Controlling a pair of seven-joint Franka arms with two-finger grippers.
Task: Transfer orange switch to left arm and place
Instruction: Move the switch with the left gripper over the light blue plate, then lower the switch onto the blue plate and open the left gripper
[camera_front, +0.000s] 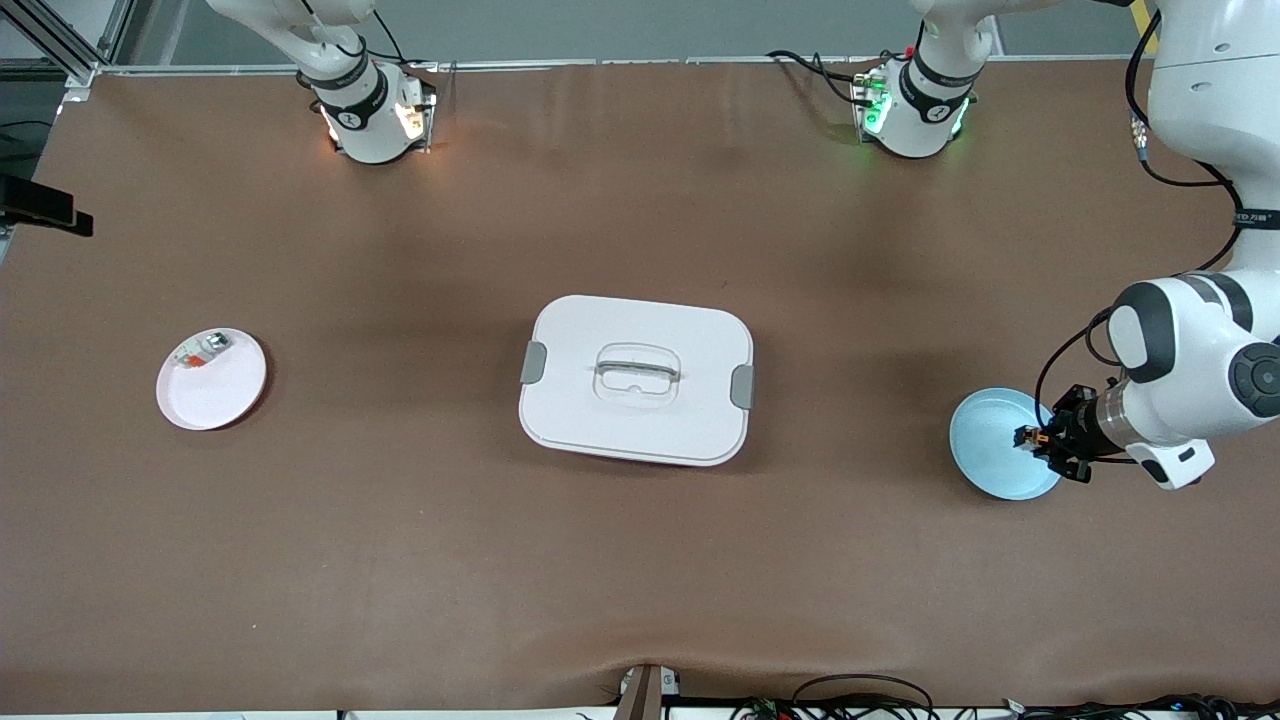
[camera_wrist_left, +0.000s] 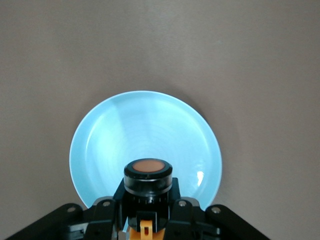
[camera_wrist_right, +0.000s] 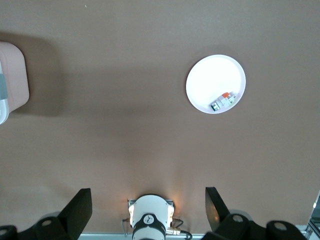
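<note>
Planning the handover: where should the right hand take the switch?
I'd grip the black collar under the orange cap of the switch: it's the only part sticking out past the left hand, which clamps the rear body over the blue plate. Come from the cap end, fingers crosswise to the left hand's. Right hand waits open, high above the table.

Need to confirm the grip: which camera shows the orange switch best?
The left wrist view: the orange switch shows at the bottom centre, clamped in the left gripper over the blue plate. The front view shows a speck; the right wrist view, nothing.
</note>
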